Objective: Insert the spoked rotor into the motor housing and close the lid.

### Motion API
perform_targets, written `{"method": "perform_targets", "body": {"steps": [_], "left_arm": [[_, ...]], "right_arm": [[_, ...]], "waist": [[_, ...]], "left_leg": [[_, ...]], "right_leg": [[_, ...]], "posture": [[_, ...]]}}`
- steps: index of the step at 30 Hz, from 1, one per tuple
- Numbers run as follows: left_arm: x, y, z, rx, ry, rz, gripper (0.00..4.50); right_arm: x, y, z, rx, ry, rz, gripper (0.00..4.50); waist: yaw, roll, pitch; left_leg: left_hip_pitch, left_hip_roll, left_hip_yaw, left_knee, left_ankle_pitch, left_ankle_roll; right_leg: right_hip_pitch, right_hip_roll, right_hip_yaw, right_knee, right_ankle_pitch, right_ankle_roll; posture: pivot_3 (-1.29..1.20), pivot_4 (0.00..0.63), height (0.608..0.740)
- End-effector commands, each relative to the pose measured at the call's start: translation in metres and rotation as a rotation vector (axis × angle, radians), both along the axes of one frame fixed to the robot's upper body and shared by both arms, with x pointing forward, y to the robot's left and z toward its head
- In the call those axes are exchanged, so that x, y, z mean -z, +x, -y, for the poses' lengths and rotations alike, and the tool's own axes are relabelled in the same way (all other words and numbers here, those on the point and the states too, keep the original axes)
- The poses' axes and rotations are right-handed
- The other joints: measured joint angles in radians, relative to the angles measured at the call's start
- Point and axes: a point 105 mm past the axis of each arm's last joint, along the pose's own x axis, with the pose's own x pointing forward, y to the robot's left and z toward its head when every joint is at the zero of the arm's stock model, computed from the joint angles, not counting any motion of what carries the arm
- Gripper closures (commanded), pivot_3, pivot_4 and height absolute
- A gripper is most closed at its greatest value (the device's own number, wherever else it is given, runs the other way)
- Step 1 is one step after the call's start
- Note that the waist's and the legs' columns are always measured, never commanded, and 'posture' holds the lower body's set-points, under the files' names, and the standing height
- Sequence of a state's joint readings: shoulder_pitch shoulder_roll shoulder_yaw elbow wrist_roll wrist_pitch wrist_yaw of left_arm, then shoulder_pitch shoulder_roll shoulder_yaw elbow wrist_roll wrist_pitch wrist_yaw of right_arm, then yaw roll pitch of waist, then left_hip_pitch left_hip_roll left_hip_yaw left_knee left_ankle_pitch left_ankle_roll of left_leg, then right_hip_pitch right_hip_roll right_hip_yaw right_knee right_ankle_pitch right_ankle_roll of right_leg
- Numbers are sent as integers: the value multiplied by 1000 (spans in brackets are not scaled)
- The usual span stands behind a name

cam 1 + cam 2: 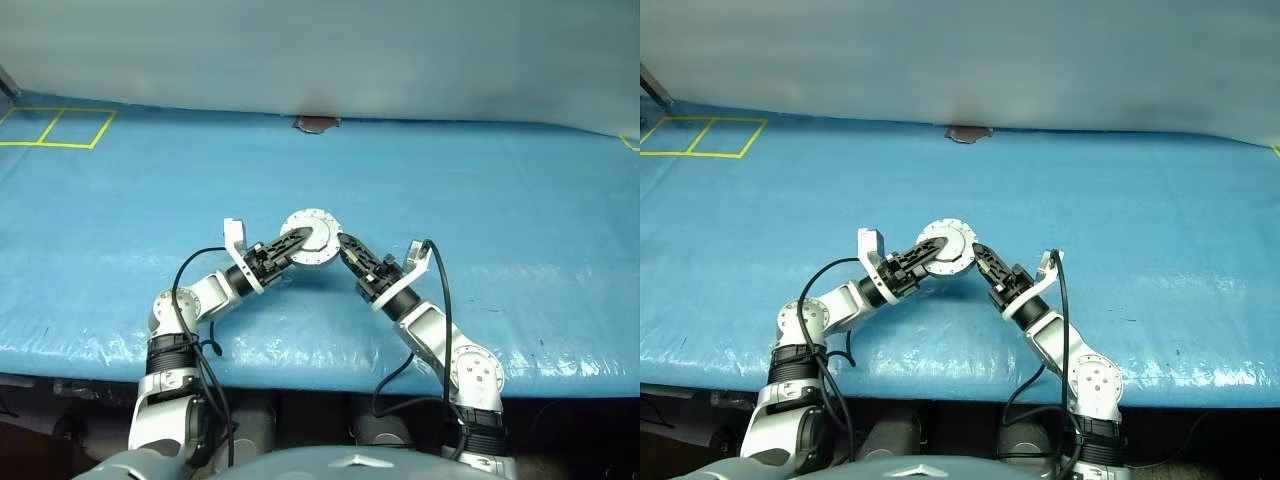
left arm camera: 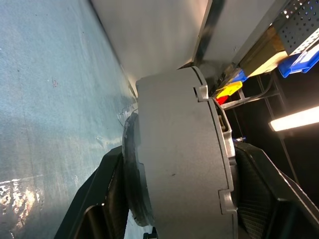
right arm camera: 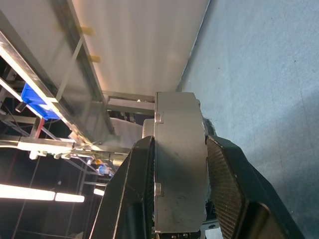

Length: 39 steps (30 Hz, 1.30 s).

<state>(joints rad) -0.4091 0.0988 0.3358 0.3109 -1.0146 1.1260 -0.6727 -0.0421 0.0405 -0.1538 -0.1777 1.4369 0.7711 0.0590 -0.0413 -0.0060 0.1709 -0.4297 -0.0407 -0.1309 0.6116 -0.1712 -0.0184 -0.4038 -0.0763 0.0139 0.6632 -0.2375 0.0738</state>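
Lid (image 1: 316, 236) closing is in hand; right gripper (image 1: 347, 249) clamps the motor housing (image 3: 179, 164), left gripper (image 1: 296, 243) straddles its other edge, grip uncertain; next, open the right gripper.

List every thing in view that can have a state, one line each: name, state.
motor housing: lifted off the blue table cover, held edge-on between both grippers.
lid: closed flat on the housing, plain grey face out.
left gripper: fingers either side of the housing and lid; contact unclear.
right gripper: shut on the housing's rim.
blue table cover: spread flat, glossy at the near edge.
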Motion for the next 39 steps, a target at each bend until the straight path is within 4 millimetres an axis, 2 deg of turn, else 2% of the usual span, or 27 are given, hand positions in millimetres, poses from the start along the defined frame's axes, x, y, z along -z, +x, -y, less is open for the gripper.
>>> {"method": "perform_targets", "body": {"steps": [1,12,17,22,25,28,32,36,39], "left_arm": [[-9,3,-3,-22,-2,52,1878],[-4,11,-12,-86,8,20,1879],[-1,14,-15,-121,23,14,1879],[1,21,-20,-180,34,16,1879],[-5,32,-40,-310,42,44,1879],[-16,42,-69,-455,23,79,1879],[-28,49,-98,-611,44,126,1879],[-39,51,-125,-731,44,161,1879],[-41,54,-144,-841,70,149,1879]], "right_arm": [[-25,-4,-5,-22,32,102,3276],[-22,-2,-2,-3,-32,134,3276],[-26,6,8,112,-100,176,1665],[-28,14,23,233,-104,185,1665],[-25,19,40,324,-123,165,1665],[-22,15,43,315,-149,170,1665],[-14,7,38,255,-239,186,1665],[-10,-8,23,125,-371,282,1665],[-5,-13,18,84,-430,308,1665]], "waist": [[0,0,0],[0,0,0],[0,0,0],[5,0,0],[5,0,0],[4,0,0],[4,0,0],[5,0,0],[6,0,0]], "left_leg": [[0,0,0,0,0,0],[0,0,0,0,0,0],[0,0,0,0,0,0],[0,0,0,0,0,0],[0,0,0,0,0,0],[0,0,0,0,0,0],[0,0,0,0,0,0],[-1,0,0,0,0,0],[0,0,0,1,0,0]], "right_leg": [[0,0,0,0,0,0],[0,0,0,0,0,0],[0,0,0,0,0,0],[0,0,0,-1,0,2],[0,0,0,-2,1,1],[0,0,0,-1,1,1],[0,0,0,-1,1,0],[0,0,0,-3,1,1],[1,0,0,-3,1,2]], "posture": [[0,150,740],[0,150,740],[0,150,740],[0,150,740],[0,150,740],[0,150,740],[0,150,740],[0,150,740],[0,150,740]]}}
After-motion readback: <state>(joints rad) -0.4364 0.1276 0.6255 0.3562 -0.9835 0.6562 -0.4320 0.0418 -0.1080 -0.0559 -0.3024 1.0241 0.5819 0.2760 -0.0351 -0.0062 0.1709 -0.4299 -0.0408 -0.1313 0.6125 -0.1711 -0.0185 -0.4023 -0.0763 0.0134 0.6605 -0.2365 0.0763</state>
